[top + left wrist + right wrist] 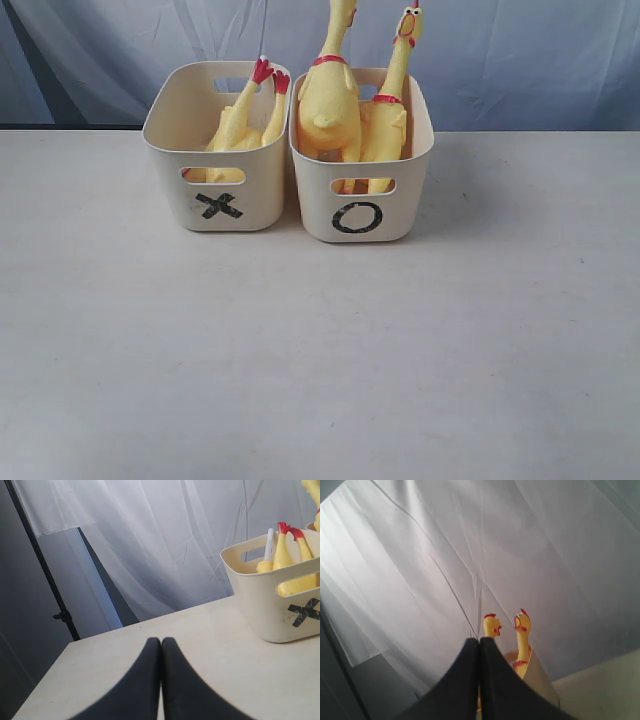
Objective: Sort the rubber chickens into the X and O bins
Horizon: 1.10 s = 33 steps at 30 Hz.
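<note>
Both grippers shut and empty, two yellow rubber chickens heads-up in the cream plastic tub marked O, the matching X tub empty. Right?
No. The cream tub marked X is not empty: the exterior view shows yellow rubber chicken legs in it, red feet up. The two heads-up chickens in the tub marked O and the shut, empty left gripper and right gripper stand.

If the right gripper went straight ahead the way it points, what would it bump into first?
Probably the curtain behind the table; depth is hard to judge.
</note>
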### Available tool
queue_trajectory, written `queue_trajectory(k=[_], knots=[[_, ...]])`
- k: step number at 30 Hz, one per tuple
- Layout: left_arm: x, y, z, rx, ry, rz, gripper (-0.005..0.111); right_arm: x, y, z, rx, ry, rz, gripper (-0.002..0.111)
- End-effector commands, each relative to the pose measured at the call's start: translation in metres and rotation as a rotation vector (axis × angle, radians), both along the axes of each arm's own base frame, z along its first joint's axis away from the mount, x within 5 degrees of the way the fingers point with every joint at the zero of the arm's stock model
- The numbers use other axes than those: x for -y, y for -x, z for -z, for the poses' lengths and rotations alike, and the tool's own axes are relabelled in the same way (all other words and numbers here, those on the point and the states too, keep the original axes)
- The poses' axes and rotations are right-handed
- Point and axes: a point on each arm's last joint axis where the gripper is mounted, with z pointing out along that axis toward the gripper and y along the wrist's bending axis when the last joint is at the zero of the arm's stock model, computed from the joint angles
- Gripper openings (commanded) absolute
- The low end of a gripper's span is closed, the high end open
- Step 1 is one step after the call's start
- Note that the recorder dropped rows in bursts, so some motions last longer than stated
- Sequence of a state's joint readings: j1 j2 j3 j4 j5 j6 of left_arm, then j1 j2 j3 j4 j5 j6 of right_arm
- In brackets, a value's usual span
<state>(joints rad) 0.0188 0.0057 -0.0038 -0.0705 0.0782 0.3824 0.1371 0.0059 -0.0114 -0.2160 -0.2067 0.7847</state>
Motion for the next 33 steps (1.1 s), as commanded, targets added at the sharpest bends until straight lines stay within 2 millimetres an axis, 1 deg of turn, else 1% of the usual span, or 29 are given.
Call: queue_trajectory(k=[1,5,15,20,24,33], knots=[[0.000,0.000,0.001,0.006,0.000,0.001,0.000,0.003,-0.003,0.012,-0.125,-0.117,0.001,-0.001],[0.000,0.000,0.001,0.006,0.000,0.001,0.000,0.003,-0.004,0.017,-0.177,-0.136,0.004,-0.001],[0.000,0.000,0.001,0.002,0.000,0.001,0.000,0.004,-0.004,0.037,-0.394,-0.107,0.034,-0.001],[0.001,0.001,0.008,-0.077,0.001,0.007,0.000,0.005,-0.003,0.048,-0.514,-0.092,0.050,-0.001],[0.001,0.001,0.015,-0.158,0.002,0.012,0.000,0.005,-0.003,0.047,-0.508,-0.093,0.050,-0.001],[0.001,0.001,0.015,-0.153,0.002,0.012,0.000,0.005,-0.003,0.046,-0.497,-0.095,0.048,-0.001]])
